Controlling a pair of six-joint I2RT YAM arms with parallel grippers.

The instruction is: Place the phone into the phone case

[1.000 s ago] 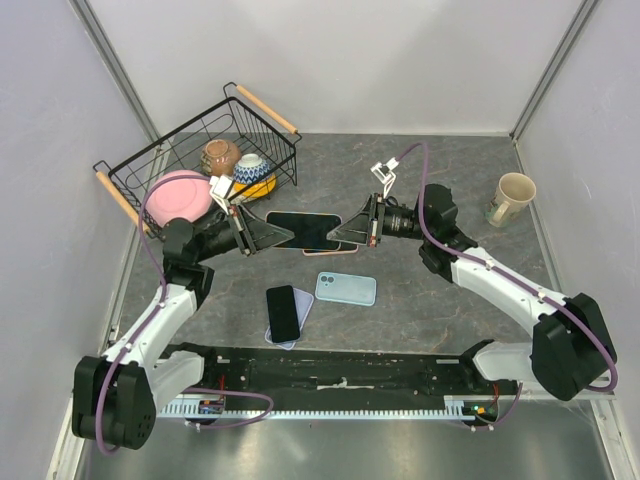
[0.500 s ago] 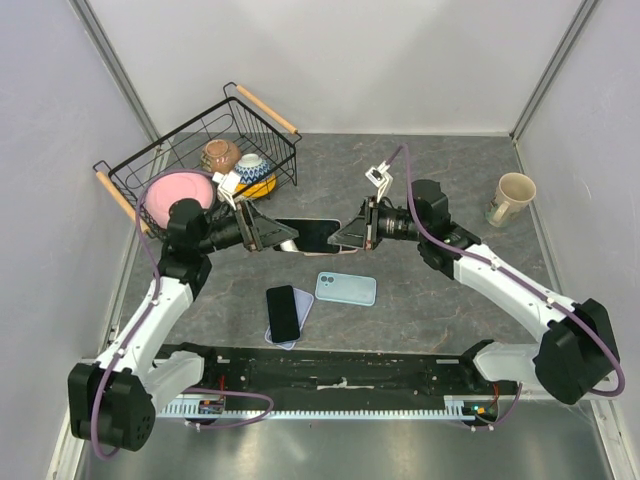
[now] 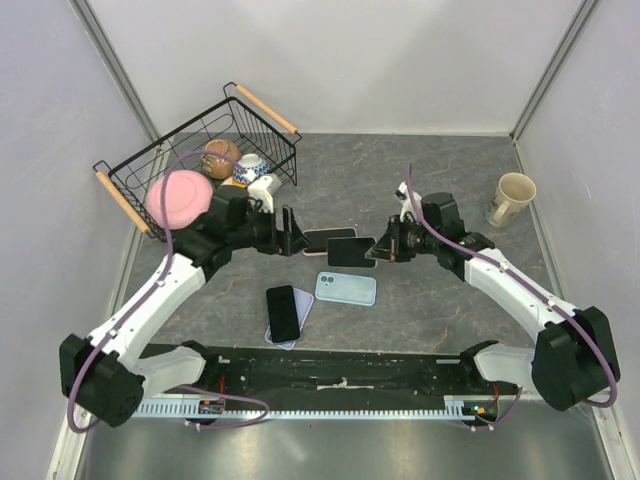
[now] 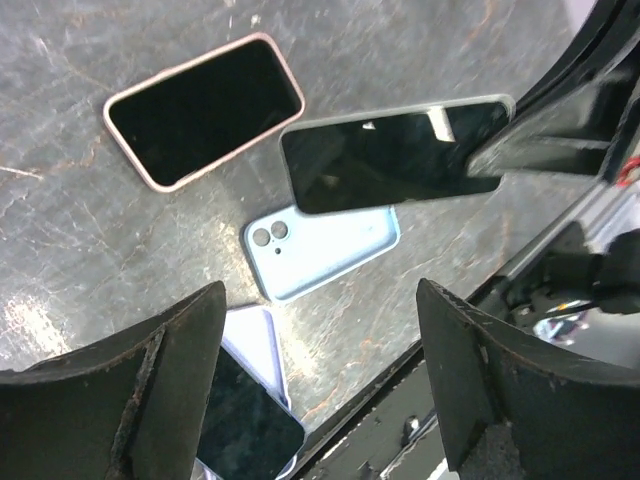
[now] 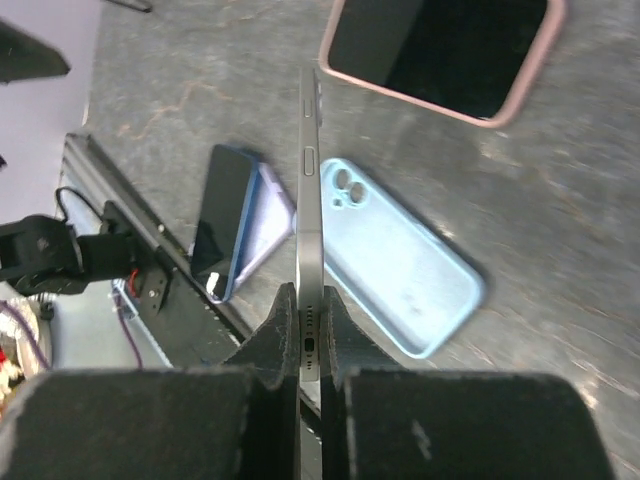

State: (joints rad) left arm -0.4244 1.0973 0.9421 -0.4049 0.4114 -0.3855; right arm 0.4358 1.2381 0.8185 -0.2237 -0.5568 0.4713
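A dark-screened phone (image 3: 350, 252) hangs above the table, gripped by its end in my shut right gripper (image 3: 374, 250). In the right wrist view the phone (image 5: 308, 200) shows edge-on between that gripper's (image 5: 312, 335) fingers. Another phone in a pink case (image 3: 323, 237) lies screen up on the table just behind the phone, and it shows as the pink case (image 4: 203, 110) in the left wrist view and as the case (image 5: 440, 50) in the right wrist view. My left gripper (image 3: 290, 232) stands open left of the case, holding nothing, and the same gripper (image 4: 320, 390) shows wide apart in its own view.
A light blue phone-shaped item (image 3: 346, 288) lies camera side up in front of the held phone. A dark phone on a lavender case (image 3: 285, 312) lies near the front rail. A wire basket (image 3: 262, 112) with bowls stands back left, a mug (image 3: 513, 197) at the right.
My left gripper has opened, let go of the phone and come down. The right gripper has carried the phone slightly nearer and to the right, uncovering the pink case.
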